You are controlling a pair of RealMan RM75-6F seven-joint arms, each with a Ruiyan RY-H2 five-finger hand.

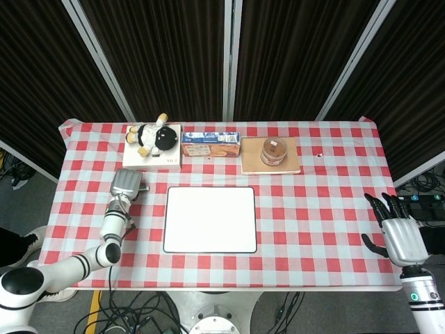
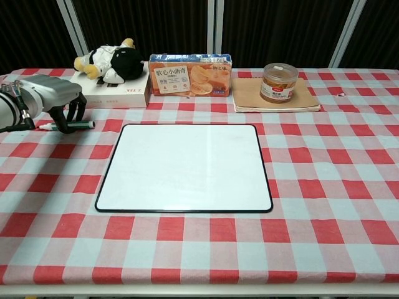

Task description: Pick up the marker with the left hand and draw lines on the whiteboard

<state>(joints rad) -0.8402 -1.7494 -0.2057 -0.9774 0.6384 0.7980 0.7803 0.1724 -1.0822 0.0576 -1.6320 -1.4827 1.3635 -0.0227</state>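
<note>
The marker (image 2: 67,125) lies flat on the checked cloth, left of the whiteboard (image 2: 184,167), its writing tip pointing left. My left hand (image 2: 53,93) hovers right over it, with dark fingertips (image 2: 76,109) hanging down on both sides of the barrel; the marker still rests on the table. In the head view the left hand (image 1: 126,184) covers nearly all of the marker, beside the whiteboard (image 1: 210,219). My right hand (image 1: 396,233) sits off the table's right front corner, fingers spread and empty; the chest view does not show it.
Along the back stand a plush toy (image 2: 112,61) on a white box (image 2: 106,93), a cracker box (image 2: 190,75), and a lidded jar (image 2: 278,82) on a brown pad (image 2: 274,99). The box is just behind my left hand.
</note>
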